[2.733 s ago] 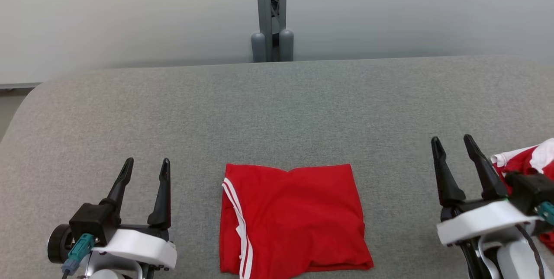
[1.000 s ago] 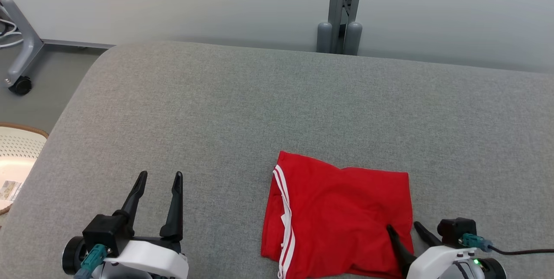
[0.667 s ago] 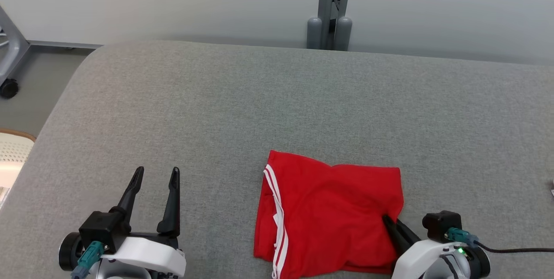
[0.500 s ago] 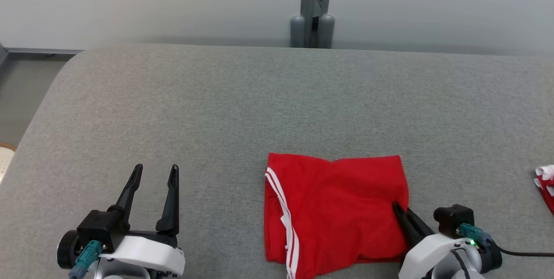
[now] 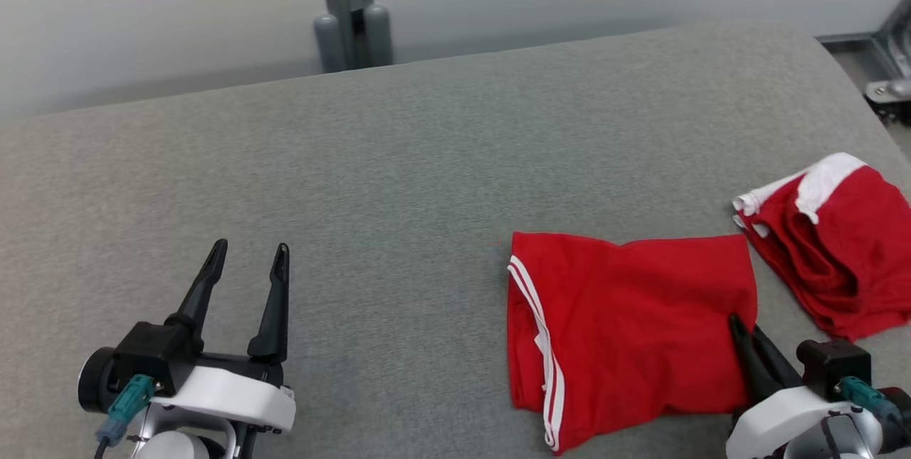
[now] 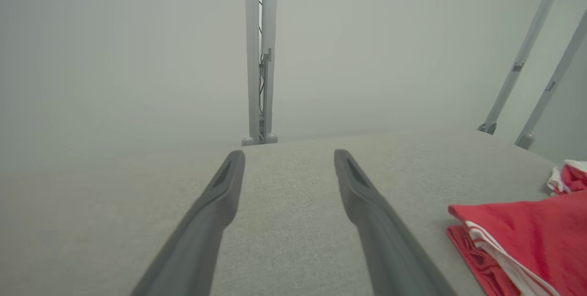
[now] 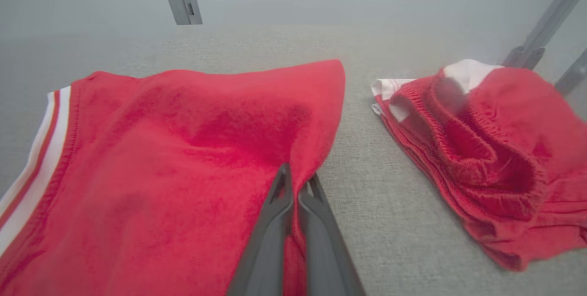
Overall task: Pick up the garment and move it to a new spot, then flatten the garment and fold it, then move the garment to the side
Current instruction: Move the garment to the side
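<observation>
Right gripper pinched tight on the right edge of the folded red garment, which lies on the grey table near a crumpled red pile; left gripper spread wide, empty

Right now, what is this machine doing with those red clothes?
A two-armed robot is tidying clothes on a grey padded table. Its right gripper is shut on the right edge of the folded red garment, probably to drag it aside. Its left gripper hangs open over bare table, touching nothing. A crumpled red garment lies just to the right.
</observation>
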Tool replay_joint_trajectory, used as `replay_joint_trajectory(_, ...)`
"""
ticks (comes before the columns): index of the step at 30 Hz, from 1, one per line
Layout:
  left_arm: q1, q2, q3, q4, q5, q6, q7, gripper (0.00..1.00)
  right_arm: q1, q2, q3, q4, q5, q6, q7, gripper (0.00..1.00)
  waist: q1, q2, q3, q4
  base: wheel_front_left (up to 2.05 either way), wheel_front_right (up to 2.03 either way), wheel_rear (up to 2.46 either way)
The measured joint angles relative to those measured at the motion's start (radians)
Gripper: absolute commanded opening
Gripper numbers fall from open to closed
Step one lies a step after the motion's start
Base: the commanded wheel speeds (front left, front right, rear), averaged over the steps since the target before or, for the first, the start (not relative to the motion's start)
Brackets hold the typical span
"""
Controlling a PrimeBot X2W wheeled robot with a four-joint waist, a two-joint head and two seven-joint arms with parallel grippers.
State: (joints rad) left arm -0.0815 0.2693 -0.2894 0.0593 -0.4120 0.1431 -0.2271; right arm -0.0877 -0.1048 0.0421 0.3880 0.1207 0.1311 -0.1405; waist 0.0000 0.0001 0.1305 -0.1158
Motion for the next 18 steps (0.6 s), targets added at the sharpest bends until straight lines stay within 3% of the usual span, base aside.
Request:
replay_joint_trajectory(8,-0.035,0.023,-0.012,-0.028,0.013,-0.006,0.025,1.00,0.031,0.000,-0.084,-0.117,-0.035,0.000,0.028,0.00,0.0000,0.0000,0.049,-0.136,0.00,0.00,0.00)
replay_joint_trajectory(13,-0.064,0.032,-0.016,-0.041,0.016,-0.010,0.038,1.00,-0.010,-0.014,-0.097,-0.158,-0.058,0.000,0.035,0.00,0.0000,0.0000,0.098,-0.173,0.00,0.00,0.00)
replay_joint_trajectory(18,-0.088,0.036,-0.026,-0.051,0.024,-0.012,0.046,1.00,-0.108,-0.086,-0.115,-0.173,-0.071,0.000,0.034,0.00,0.0000,0.0000,0.138,-0.182,0.00,0.00,0.00)
